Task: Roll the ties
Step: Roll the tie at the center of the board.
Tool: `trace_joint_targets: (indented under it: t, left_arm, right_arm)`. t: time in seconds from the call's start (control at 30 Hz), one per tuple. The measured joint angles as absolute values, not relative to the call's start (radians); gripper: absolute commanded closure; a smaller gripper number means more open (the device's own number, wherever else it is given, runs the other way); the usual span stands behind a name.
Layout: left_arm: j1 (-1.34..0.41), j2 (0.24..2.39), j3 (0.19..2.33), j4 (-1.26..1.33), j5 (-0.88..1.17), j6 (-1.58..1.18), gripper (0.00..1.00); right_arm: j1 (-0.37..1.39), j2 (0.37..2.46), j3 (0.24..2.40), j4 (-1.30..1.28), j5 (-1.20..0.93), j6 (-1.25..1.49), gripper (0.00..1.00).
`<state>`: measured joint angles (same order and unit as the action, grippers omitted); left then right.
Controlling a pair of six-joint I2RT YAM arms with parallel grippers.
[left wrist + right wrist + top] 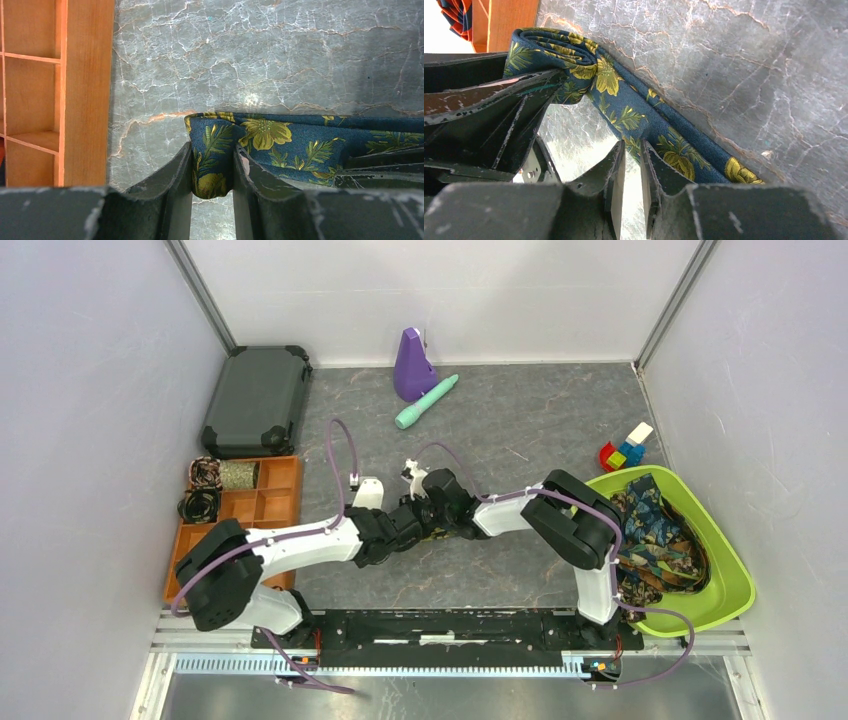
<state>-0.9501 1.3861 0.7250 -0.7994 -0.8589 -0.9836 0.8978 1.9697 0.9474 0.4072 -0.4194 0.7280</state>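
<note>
We see a grey marbled surface (520, 430). On it, at the far left, lies a dark case (257, 400), with an orange compartment tray (280, 505) just nearer. A purple cone (411, 365) and a teal cylinder (426, 402) sit at the back. Coloured blocks (625, 448) and a green bin (725, 600) are on the right. A navy floral tie (280, 140) is mid-surface, one end coiled in the left gripper.
</note>
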Motion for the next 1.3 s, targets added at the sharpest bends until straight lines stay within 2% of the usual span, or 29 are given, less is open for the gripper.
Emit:
trace_joint_targets:
  t: [0.23,0.57,1.07,1.2,1.3]
  left_arm:
    - [-0.991,1.478,0.781,-0.831,-0.891,-1.006,0.92]
    - [-1.025,1.579,0.83,-0.867,-0.923,-1.021,0.94]
    - [-1.098,1.787,0.929,-0.918,-0.976,-1.021,0.95]
    - [-1.112,1.814,0.936,-0.909,-0.987,-0.988,0.9]
    - [-1.112,1.813,0.927,-0.875,-0.982,-0.931,0.8]
  right_arm:
    - [0.857,1.911,0.875,0.42,-0.442,0.728,0.76]
    - [0.736,1.709,0.783,0.357,-0.456,0.7,0.76]
    - [0.682,1.596,0.697,0.296,-0.446,0.67,0.76]
    - [0.68,1.577,0.696,0.292,-0.443,0.665,0.76]
    - [0.68,1.571,0.694,0.289,-0.443,0.664,0.76]
